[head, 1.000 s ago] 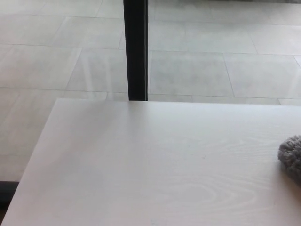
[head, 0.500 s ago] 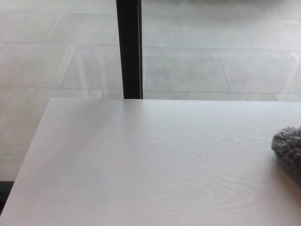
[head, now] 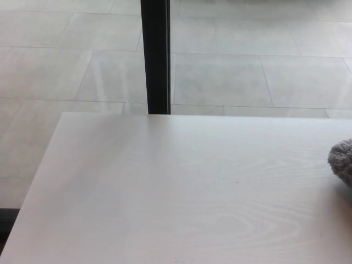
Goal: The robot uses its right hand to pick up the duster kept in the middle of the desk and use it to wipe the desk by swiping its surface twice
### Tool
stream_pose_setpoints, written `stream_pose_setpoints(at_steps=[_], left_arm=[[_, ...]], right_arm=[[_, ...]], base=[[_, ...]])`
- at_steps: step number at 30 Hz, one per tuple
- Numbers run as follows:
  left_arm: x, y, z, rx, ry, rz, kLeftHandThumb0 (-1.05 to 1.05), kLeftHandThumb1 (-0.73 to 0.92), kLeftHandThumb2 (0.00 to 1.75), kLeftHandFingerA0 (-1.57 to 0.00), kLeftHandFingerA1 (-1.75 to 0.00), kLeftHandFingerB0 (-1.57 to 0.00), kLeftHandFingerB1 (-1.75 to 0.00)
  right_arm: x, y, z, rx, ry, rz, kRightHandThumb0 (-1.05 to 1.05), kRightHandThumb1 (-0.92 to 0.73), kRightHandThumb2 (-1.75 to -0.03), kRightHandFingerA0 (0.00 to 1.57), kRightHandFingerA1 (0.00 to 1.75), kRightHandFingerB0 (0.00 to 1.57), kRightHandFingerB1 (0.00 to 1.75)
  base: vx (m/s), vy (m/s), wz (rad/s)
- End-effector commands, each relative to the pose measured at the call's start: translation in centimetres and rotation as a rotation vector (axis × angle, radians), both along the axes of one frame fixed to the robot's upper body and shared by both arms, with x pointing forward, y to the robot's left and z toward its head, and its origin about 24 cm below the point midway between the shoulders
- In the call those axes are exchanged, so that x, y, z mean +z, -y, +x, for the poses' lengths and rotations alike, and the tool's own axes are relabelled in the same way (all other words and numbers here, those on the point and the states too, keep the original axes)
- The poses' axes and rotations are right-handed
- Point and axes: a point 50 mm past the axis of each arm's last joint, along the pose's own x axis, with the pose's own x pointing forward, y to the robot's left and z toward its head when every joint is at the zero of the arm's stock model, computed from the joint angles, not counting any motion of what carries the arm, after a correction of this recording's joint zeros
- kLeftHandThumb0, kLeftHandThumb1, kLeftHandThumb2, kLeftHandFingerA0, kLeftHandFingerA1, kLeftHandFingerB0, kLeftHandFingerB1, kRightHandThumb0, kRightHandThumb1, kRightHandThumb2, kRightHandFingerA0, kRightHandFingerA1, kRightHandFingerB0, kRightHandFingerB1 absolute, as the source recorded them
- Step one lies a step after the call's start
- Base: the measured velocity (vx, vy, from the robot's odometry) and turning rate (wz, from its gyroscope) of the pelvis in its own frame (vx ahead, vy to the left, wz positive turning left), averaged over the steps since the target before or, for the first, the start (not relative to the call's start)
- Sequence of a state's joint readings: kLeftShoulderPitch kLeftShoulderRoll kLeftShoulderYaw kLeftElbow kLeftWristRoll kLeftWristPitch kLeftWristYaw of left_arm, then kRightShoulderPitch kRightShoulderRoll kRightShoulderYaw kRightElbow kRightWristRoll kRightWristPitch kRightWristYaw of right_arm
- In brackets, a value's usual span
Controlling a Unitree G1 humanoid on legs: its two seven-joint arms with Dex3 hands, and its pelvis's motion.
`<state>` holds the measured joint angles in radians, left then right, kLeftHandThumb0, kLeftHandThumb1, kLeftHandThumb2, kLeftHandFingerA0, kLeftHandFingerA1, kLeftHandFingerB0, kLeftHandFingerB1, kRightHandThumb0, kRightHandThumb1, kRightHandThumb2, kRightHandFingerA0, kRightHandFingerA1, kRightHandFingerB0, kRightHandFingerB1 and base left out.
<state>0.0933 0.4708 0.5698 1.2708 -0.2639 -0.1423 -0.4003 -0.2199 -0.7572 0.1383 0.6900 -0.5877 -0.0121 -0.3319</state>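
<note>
Lying at the desk's (head: 165,187) right edge, the duster (head: 342,160); neither robot hand shows.

Grey fluffy duster (head: 342,160) lying flat on pale wood-grain surface (head: 181,192), at its right edge, partly cut off by frame.

Grey duster (head: 342,161) cut off by right edge; desk (head: 165,192) cropped bottom and right.

Grey duster (head: 342,160) at desk (head: 165,192) right edge
</note>
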Motion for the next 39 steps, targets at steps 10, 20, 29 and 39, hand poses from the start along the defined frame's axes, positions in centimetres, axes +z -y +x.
stream_pose_setpoints(at_steps=[10,20,29,39], left_arm=[[0.5,-0.9,-1.4,0.05,-0.021,0.001,-0.51,0.63,0.59,-0.66,-0.6,-0.63,-0.51],[0.4,-0.7,-1.5,0.036,-0.022,0.009,-0.51,0.64,0.59,-0.64,-0.6,-0.63,-0.51],[0.0,-0.3,-1.5,0.054,-0.024,-0.003,-0.48,0.67,0.6,-0.66,-0.6,-0.6,-0.49],[0.4,-0.8,-1.7,0.035,-0.055,0.039,-0.5,0.68,0.6,-0.62,-0.56,-0.57,-0.48]], right_arm=[[12.6,8.2,-10.6,-0.09,0.371,0.367,-1.05,-0.91,-0.82,0.0,0.1,0.0,0.02],[9.0,14.0,-21.2,-0.586,0.688,0.528,-1.05,-0.73,-1.17,0.01,0.67,0.0,0.35],[-4.1,11.2,-27.7,-1.097,0.914,0.953,-1.04,-0.73,-1.16,1.27,1.6,0.07,0.59],[-9.6,7.5,-29.0,-1.221,1.085,1.259,-0.76,-0.87,-0.66,0.54,1.07,0.0,0.71]], base=[[0.0,0.0,0.0],[0.0,0.0,0.0],[0.0,0.0,0.0],[0.0,0.0,0.0]])
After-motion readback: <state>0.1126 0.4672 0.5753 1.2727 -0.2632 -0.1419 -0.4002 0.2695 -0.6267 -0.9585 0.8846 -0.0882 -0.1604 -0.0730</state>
